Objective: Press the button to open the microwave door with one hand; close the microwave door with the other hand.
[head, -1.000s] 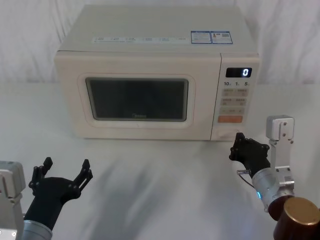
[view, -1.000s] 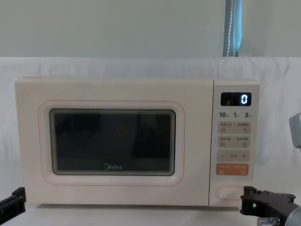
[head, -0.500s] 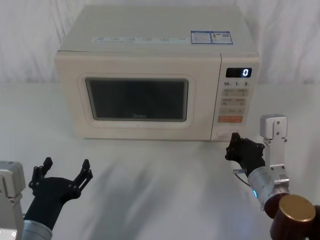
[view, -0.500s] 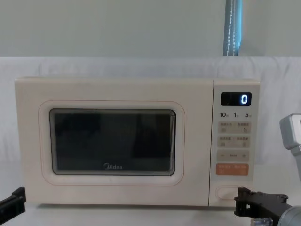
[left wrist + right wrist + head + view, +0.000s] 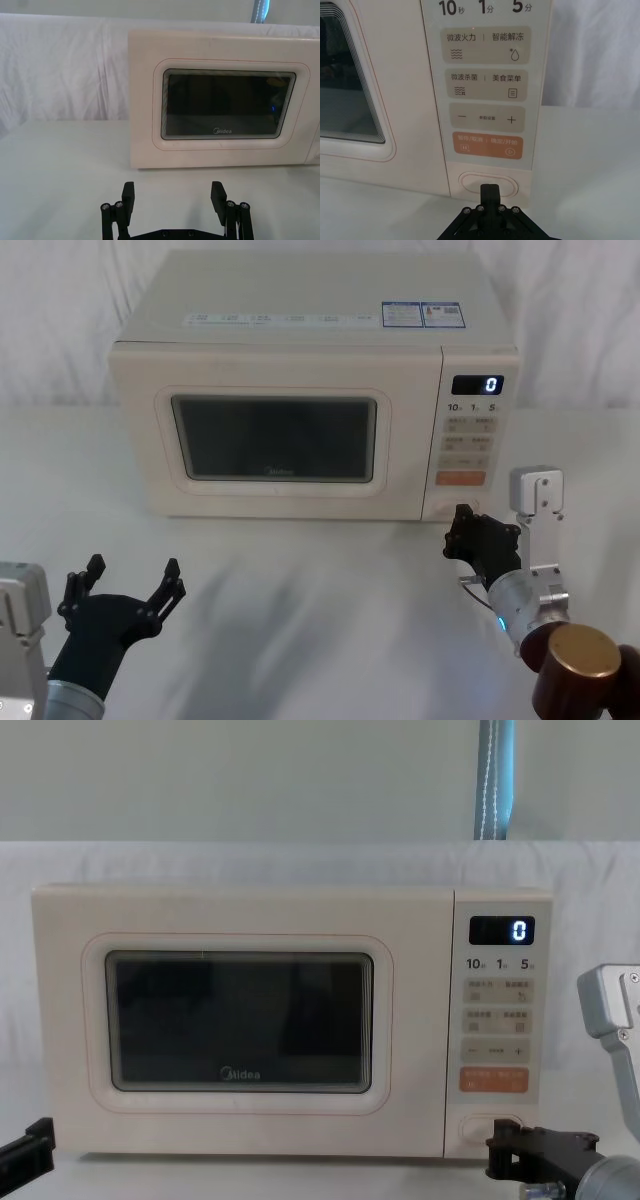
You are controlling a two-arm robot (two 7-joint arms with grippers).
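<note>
Cream plastic is covering the whole front of the boxy microwave oven (image 5: 300, 390), which is sitting on the white cloth-covered table (image 5: 320, 590) with its large cream microwave door (image 5: 240, 1020), dark rounded window and small logo included, lying flush and closed. At the foot of the control panel, under the orange rectangular key (image 5: 487, 145), the wide cream pill-shaped button (image 5: 470, 182) with its raised rim is waiting. The right gripper (image 5: 465, 530), black and blocky on a silver-grey wrist, is now reaching farther left and nearer the panel than a second ago; its fingers are pressed together into one tip, which in the right wrist view is overlapping the button's lower edge, though contact cannot be told. The digital display (image 5: 502, 930) is showing 0. The left gripper (image 5: 130, 585), slim and black, is hovering low at the table's near left as before, fingers spread wide, well apart from the door.
</note>
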